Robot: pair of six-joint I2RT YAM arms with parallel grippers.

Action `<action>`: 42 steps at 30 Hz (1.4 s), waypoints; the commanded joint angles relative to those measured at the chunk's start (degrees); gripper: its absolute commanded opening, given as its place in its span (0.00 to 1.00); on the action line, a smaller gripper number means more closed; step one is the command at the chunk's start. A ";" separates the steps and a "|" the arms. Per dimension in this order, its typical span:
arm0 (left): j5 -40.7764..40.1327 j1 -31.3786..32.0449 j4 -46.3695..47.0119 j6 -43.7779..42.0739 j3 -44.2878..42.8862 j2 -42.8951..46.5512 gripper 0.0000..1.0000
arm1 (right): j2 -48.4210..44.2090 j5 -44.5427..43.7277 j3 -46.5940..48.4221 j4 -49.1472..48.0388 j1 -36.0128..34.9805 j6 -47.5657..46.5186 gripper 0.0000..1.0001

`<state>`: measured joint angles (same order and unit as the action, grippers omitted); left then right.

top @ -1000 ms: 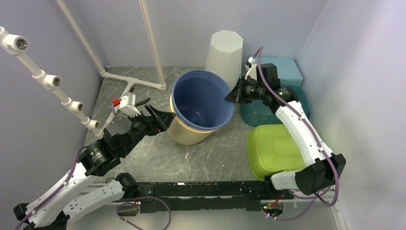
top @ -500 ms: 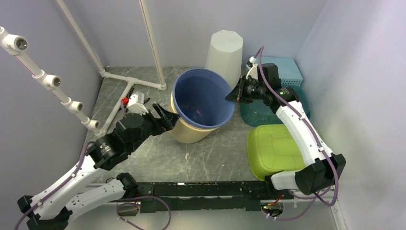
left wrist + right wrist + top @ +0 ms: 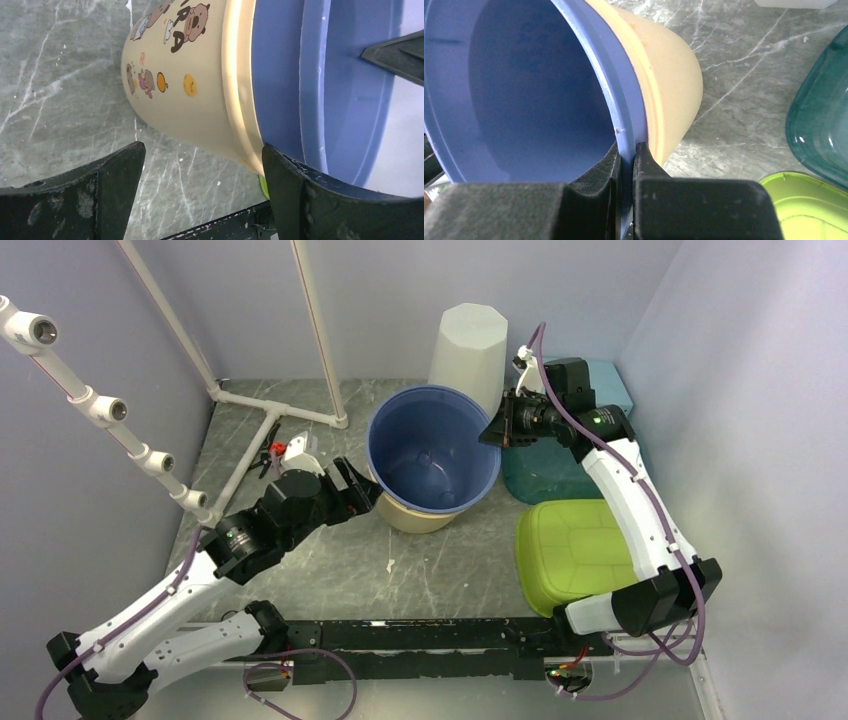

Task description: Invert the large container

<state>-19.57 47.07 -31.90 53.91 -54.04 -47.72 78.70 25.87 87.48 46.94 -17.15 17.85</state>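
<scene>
The large container (image 3: 430,452) is a blue bucket nested inside a cream bucket (image 3: 418,519) with cartoon stickers, and both are standing on the table with the mouth facing up. My right gripper (image 3: 496,434) is shut on the blue rim (image 3: 624,125), one finger inside and one outside. In the right wrist view the cream wall (image 3: 670,85) lies just beyond the right gripper (image 3: 627,150). My left gripper (image 3: 358,490) stands open at the cream bucket's left side. In the left wrist view the left gripper (image 3: 200,152) has its fingers wide apart below the cream bucket (image 3: 190,90) and the blue rim (image 3: 280,75), touching neither.
A tall white bin (image 3: 468,345) stands behind the buckets. A teal lid (image 3: 545,478), a green lid (image 3: 575,550) and a light blue basket (image 3: 608,388) fill the right side. White pipe frames (image 3: 270,405) run along the left and back.
My left gripper has moved down and right, closer to the cream bucket. My right gripper has lifted slightly, and the nested buckets have shifted a little right, showing less cream wall.
</scene>
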 commanded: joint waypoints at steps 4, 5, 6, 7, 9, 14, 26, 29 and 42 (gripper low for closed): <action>0.55 -1.02 -0.46 0.91 -1.09 -3.38 0.91 | -3.16 21.94 5.36 -1.64 -1.49 1.03 0.00; 0.84 -1.08 -0.37 0.81 -1.07 -3.64 0.91 | -3.30 22.72 5.27 -2.27 -1.49 1.41 0.00; 1.04 -1.10 -0.31 0.70 -1.07 -3.75 0.91 | -3.57 23.37 5.17 -2.76 -1.49 1.64 0.00; 1.23 -1.18 -0.32 0.63 -1.07 -3.94 0.91 | -3.63 23.69 5.22 -3.23 -1.51 1.87 0.00; 1.37 -1.25 -0.42 0.53 -1.07 -4.12 0.91 | -3.64 24.50 5.44 -3.62 -1.50 1.93 0.00; 1.29 -1.50 -1.64 0.65 -1.75 -4.12 0.90 | -4.04 27.38 4.62 -6.39 -1.43 3.02 0.00; 2.30 -1.72 1.44 -3.91 -2.79 -0.59 0.90 | -1.74 20.76 5.22 -3.30 -1.06 2.99 0.00; 4.90 -1.72 4.68 -5.54 -2.42 -0.61 0.91 | -0.08 16.56 5.24 -0.23 -1.21 2.62 0.00; 11.83 -1.81 11.97 -8.71 -1.86 -0.71 0.91 | 0.97 11.32 2.52 -2.72 -1.05 5.82 0.00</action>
<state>-9.89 45.19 -27.81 45.23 -55.75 -48.12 82.11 24.97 88.42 50.68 -16.21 17.41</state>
